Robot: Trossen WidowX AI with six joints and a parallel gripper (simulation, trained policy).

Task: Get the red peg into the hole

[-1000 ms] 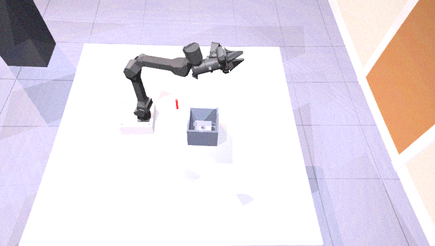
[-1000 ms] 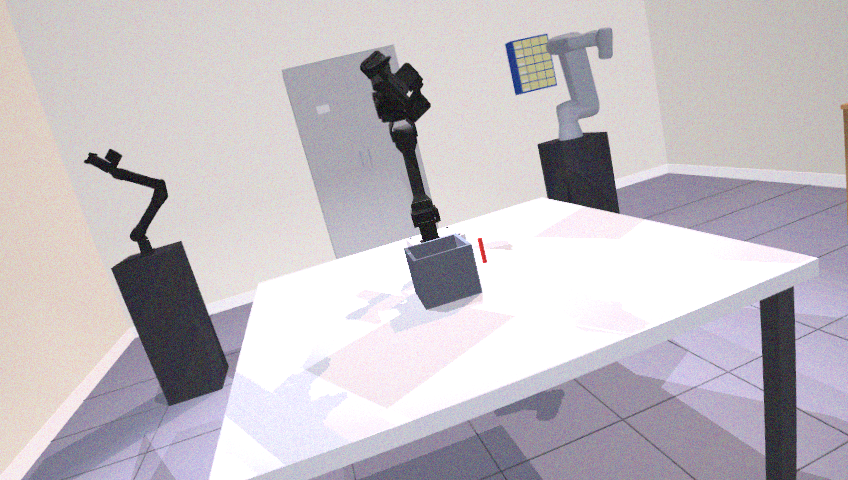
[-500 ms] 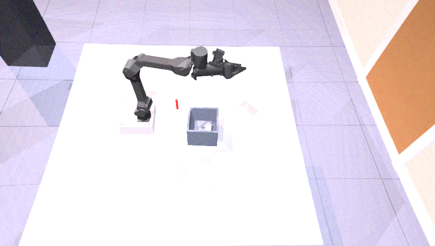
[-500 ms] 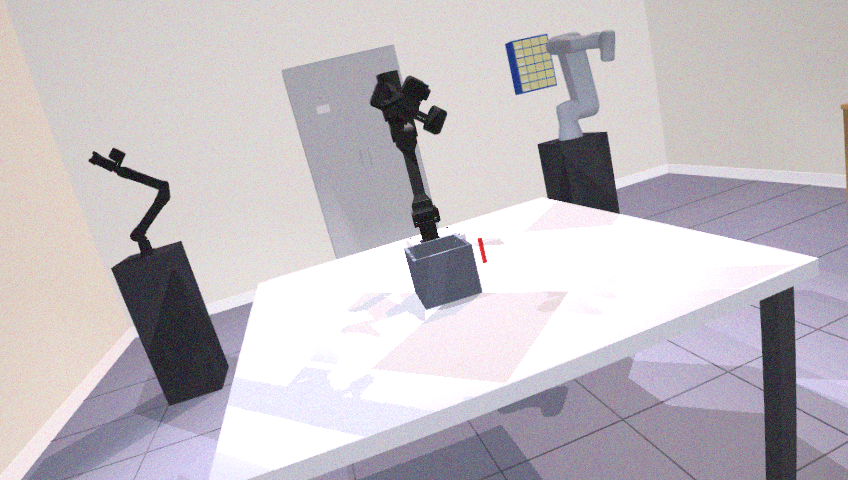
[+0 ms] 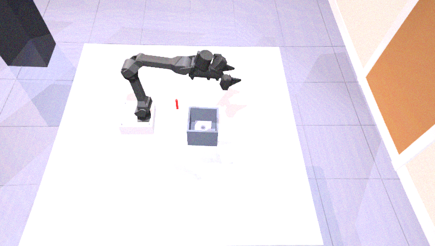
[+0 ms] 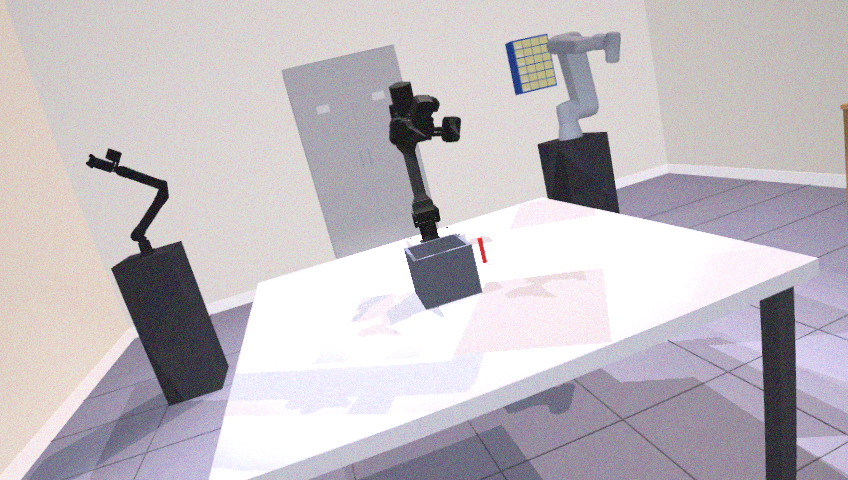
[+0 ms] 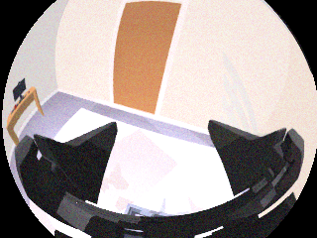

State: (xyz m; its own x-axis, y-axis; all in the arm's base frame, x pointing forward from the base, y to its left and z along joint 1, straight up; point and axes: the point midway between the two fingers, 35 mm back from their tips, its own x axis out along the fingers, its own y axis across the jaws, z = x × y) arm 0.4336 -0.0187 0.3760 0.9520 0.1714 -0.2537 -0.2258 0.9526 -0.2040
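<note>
Your claw (image 5: 237, 74) (image 7: 163, 125) hangs high above the table (image 5: 171, 195) (image 6: 684, 249), its fingers spread wide with nothing between them. From above, you see the red peg (image 5: 177, 103) (image 6: 482, 250) standing at ten o'clock of the open box (image 5: 202, 138) (image 6: 446, 276), outside it.

Peg (image 5: 177, 104) (image 6: 482, 250): plain red. Box (image 5: 202, 138) (image 6: 446, 278): slate grey-blue; plate within (image 5: 197, 125): white. Gripper (image 5: 233, 74) (image 7: 163, 125) and working arm (image 5: 158, 60) (image 6: 413, 172): black to dark grey. Table (image 5: 152, 198) (image 6: 357, 350) (image 7: 188, 174): white, marked with pale pink and bluish patches. Floor (image 5: 323, 106) (image 6: 702, 410): lavender-grey, ruled with dark tile lines. Panel (image 6: 534, 63): yellow grid, blue edge. Door (image 5: 406, 76) (image 7: 146, 57): orange-brown, white frame.
</note>
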